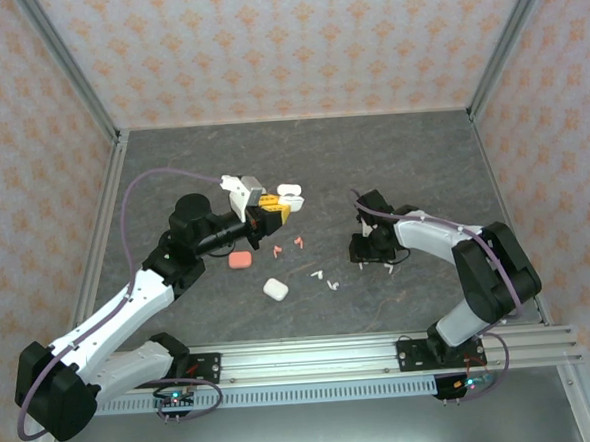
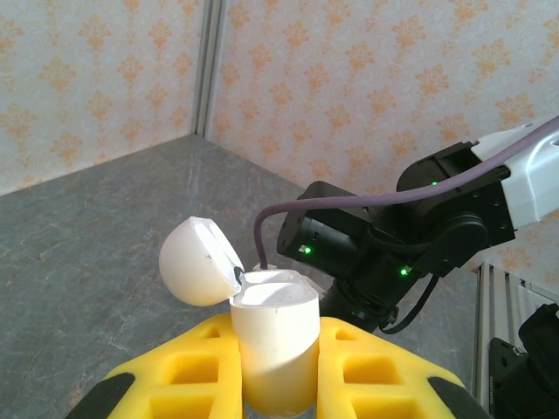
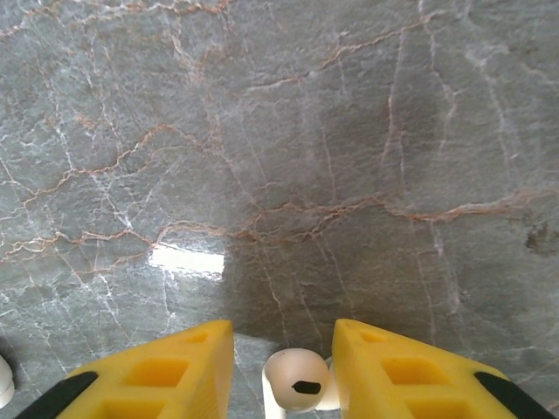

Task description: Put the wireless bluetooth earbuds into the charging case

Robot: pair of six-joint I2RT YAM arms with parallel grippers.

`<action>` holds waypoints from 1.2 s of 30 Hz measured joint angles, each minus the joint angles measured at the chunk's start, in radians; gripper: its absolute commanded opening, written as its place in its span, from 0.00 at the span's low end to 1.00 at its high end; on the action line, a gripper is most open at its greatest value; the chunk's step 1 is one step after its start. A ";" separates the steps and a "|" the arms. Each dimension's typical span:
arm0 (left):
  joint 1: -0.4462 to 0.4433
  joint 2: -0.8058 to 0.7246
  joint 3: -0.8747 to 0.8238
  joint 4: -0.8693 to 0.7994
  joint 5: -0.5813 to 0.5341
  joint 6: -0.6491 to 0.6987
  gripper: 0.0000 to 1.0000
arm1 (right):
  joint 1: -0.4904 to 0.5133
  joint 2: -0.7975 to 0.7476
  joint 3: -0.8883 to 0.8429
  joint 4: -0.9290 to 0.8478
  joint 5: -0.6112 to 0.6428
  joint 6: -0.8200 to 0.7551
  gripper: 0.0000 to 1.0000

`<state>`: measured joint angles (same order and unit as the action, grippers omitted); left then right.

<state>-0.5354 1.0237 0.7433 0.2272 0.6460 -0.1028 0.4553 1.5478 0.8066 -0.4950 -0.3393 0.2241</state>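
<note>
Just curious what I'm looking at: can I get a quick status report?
Left fingers shut on open white case. Right fingers astride a white earbud, grip unclear. More earbuds loose on table.

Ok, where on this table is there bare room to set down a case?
Free: the far strip of table along the back wall, and the far right corner beyond the right arm's fingers. Crowded: the middle, where the pink case, closed white case and loose earbuds lie between both arms; the left fingers hold an open white case there.
</note>
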 measured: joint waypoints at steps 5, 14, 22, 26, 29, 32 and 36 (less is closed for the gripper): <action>0.000 0.000 0.000 0.000 -0.001 0.000 0.00 | 0.006 -0.002 0.000 -0.005 0.003 0.001 0.36; 0.000 0.000 0.000 0.000 -0.001 0.000 0.00 | 0.016 -0.017 -0.003 -0.059 0.004 0.002 0.30; 0.000 0.000 0.000 0.000 -0.001 0.000 0.00 | 0.016 -0.022 -0.011 -0.069 0.006 0.003 0.23; 0.000 0.000 0.000 0.000 -0.003 0.000 0.00 | 0.016 -0.028 -0.013 -0.069 0.008 0.005 0.18; 0.000 0.000 0.000 0.000 -0.005 0.000 0.00 | 0.016 -0.051 -0.024 -0.069 0.013 0.004 0.16; 0.000 0.000 0.000 0.000 -0.005 0.000 0.00 | 0.018 -0.097 -0.034 -0.073 0.024 -0.001 0.14; 0.000 0.000 0.000 0.001 -0.004 -0.004 0.00 | 0.019 -0.199 -0.032 -0.073 0.035 -0.022 0.14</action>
<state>-0.5354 1.0237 0.7433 0.2283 0.6422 -0.1066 0.4747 1.3487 0.7746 -0.5682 -0.3038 0.2024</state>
